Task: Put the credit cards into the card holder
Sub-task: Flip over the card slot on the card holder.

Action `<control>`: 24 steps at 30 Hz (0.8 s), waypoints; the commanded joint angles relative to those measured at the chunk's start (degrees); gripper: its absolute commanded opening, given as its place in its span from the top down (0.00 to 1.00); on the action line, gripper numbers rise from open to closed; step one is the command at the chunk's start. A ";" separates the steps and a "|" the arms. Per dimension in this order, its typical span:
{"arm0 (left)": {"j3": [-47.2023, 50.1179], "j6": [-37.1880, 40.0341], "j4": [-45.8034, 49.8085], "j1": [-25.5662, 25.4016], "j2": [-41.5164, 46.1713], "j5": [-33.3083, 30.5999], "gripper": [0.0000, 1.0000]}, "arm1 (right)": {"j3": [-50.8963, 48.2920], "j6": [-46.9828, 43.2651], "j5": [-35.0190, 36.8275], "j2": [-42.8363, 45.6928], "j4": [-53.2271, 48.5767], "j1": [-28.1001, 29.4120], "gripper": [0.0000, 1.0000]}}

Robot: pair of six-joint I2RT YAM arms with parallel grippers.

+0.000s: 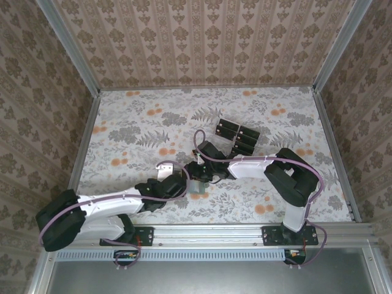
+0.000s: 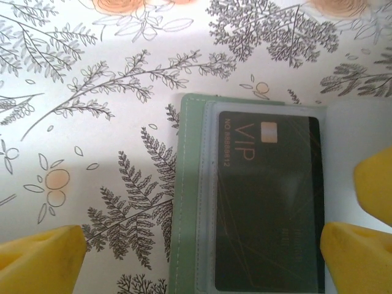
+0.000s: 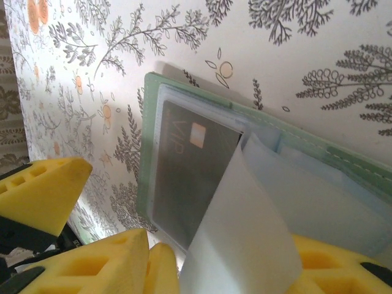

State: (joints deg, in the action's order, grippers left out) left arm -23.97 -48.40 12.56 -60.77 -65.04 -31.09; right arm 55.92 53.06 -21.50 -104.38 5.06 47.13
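The table (image 1: 263,196) is covered in a white cloth printed with grey ferns and orange blossoms; beige damask wallpaper (image 1: 202,43) rises on three sides, with aluminium posts in the corners and a metal rail (image 1: 208,236) along the near edge. The card holder (image 1: 196,187) lies open near the middle of the cloth, between the two arms' tips; the left wrist view shows its grey-green edge (image 2: 184,184) and a clear sleeve with a dark card marked VIP (image 2: 269,202) inside. The loose credit cards (image 1: 236,136) sit in a cluster further back, well apart from the holder. The left gripper (image 2: 202,245) hangs over the holder with its yellow fingers spread wide on either side, grasping nothing. The right gripper (image 3: 233,269) stands partway open; a translucent flap (image 3: 245,226) of the holder (image 3: 144,153) rises between its fingers — whether either finger touches it I cannot tell.
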 commanded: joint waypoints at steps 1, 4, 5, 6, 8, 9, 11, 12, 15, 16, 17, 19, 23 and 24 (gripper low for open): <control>0.89 -0.77 2.86 -0.41 4.50 -3.15 0.00 | 2.45 0.92 -1.59 0.76 -0.15 0.08 0.51; 1.89 -1.90 4.14 -0.40 9.07 -4.37 0.00 | 4.24 0.67 -1.47 0.08 -1.55 0.26 0.51; 2.43 -2.39 4.64 -0.40 10.68 -4.79 0.00 | 4.90 0.56 -1.52 -0.39 -2.11 0.32 0.51; 2.89 -2.77 5.14 -0.40 12.29 -5.19 0.00 | 5.67 0.44 -1.45 -0.95 -2.56 0.44 0.51; 3.81 -3.35 5.98 -0.32 15.16 -5.89 0.00 | 7.09 0.38 -1.44 -2.19 -3.40 0.70 0.51; 4.24 -3.86 6.68 -0.31 16.66 -6.38 0.00 | 7.96 0.37 -1.53 -2.89 -3.76 0.92 0.51; 4.95 -4.84 7.99 -0.31 19.22 -7.15 0.00 | 9.71 0.38 -1.53 -4.70 -4.28 1.37 0.51; 5.37 -5.20 8.61 -0.24 20.48 -7.52 0.00 | 10.98 0.25 -1.53 -5.81 -4.72 1.66 0.51; 6.36 -5.86 9.83 -0.14 23.50 -8.10 0.00 | 14.34 0.12 -1.82 -9.14 -5.51 2.33 0.51; 6.58 -6.06 10.35 -0.07 24.14 -8.17 0.00 | 15.24 0.03 -1.97 -10.10 -5.82 2.52 0.51; 6.69 -6.29 10.87 0.02 24.78 -8.19 0.00 | 16.17 -0.14 -2.13 -10.91 -6.19 2.59 0.51; 6.85 -6.48 11.81 0.13 25.59 -8.19 0.00 | 17.09 -0.32 -2.55 -11.22 -6.17 2.62 0.51; 7.13 -7.00 12.77 0.39 26.11 -7.85 0.00 | 16.30 -1.96 -2.14 -8.12 -6.84 2.63 0.51; 7.17 -7.27 12.74 0.48 26.09 -7.75 0.00 | 15.86 -2.40 -1.98 -6.91 -6.98 2.63 0.51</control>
State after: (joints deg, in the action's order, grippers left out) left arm -17.61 -54.06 23.05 -60.66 -39.51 -37.56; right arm 71.11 52.40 -22.81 -114.83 0.21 49.69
